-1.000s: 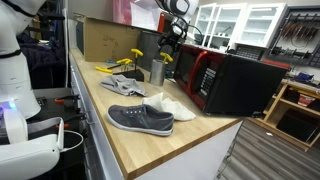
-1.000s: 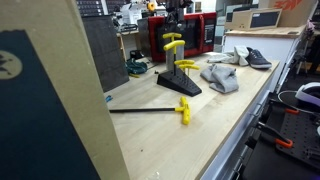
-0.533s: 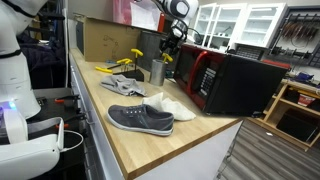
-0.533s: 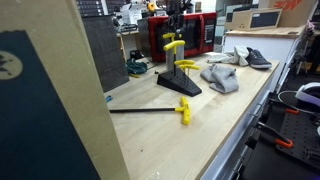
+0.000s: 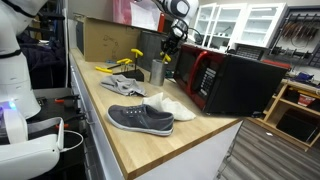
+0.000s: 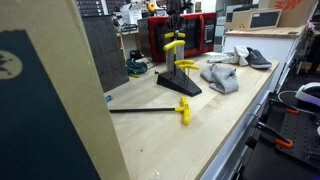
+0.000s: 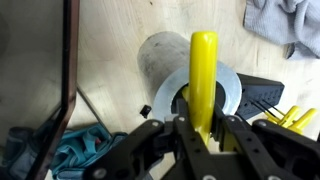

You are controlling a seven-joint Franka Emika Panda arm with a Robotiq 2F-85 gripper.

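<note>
Pincer (image 7: 203, 128) clamped on yellow rod (image 7: 204, 70) — above grey cup (image 7: 158, 60), wooden bench (image 7: 110, 40)

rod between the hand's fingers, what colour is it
Yellow rod; it shows best in the wrist view.

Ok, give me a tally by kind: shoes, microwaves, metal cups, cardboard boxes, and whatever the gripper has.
Shoe: 1 (grey sneaker)
Microwave: 1
Metal cup: 1
Cardboard boxes: 3
Yellow stick in gripper: 1
Total: 7
</note>
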